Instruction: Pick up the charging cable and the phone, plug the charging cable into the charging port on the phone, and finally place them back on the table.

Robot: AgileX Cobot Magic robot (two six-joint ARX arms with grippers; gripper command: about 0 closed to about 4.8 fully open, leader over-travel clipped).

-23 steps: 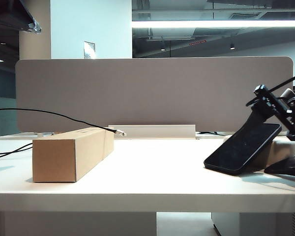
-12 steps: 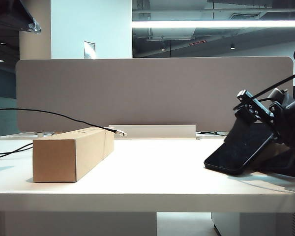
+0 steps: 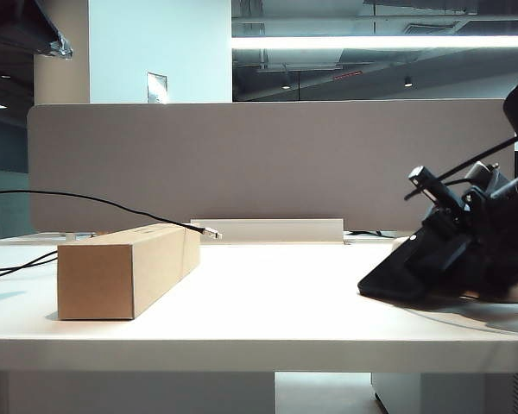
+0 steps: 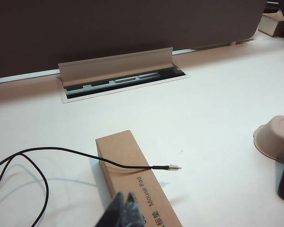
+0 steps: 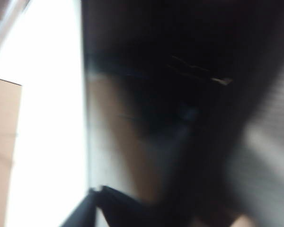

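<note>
Nearest you, the left gripper (image 4: 124, 208) hovered pressed together above the cardboard box (image 3: 125, 267), where the charging cable (image 4: 132, 166) lay. Farther right, the right gripper (image 3: 466, 250) covered the tilted phone (image 3: 397, 280); I cannot tell its jaws' spread. Judging the pick-up underway, next secure the phone.

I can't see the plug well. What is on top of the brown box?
The charging cable lies across the cardboard box, its silvery plug tip past the box's edge. The shut left gripper covers part of the top.
</note>
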